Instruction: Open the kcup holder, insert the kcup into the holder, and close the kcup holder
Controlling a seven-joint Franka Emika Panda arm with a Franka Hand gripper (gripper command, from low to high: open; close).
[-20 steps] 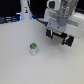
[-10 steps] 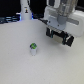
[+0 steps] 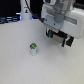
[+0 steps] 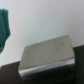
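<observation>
The kcup point(image 3: 33, 49), a tiny pale cup with a green top, stands upright on the white table point(image 3: 20, 65) in the exterior view. My gripper point(image 3: 61, 40) hangs to the exterior view's right of it and a little farther back, well apart from it. Its black fingers point(image 3: 51, 34) look spread, with nothing between them. In the exterior view the arm covers the place of the kcup holder. The wrist view shows a blurred boxy unit with a grey-looking top point(image 4: 47, 57) close below; I cannot tell if this is the holder.
A white bottle-like post point(image 3: 25, 9) stands at the back toward the exterior view's left, in front of dark clutter point(image 3: 9, 20). A blurred teal-green shape point(image 4: 4, 27) sits at one edge of the wrist view.
The arm has shifted only slightly. The kcup has stayed where it was.
</observation>
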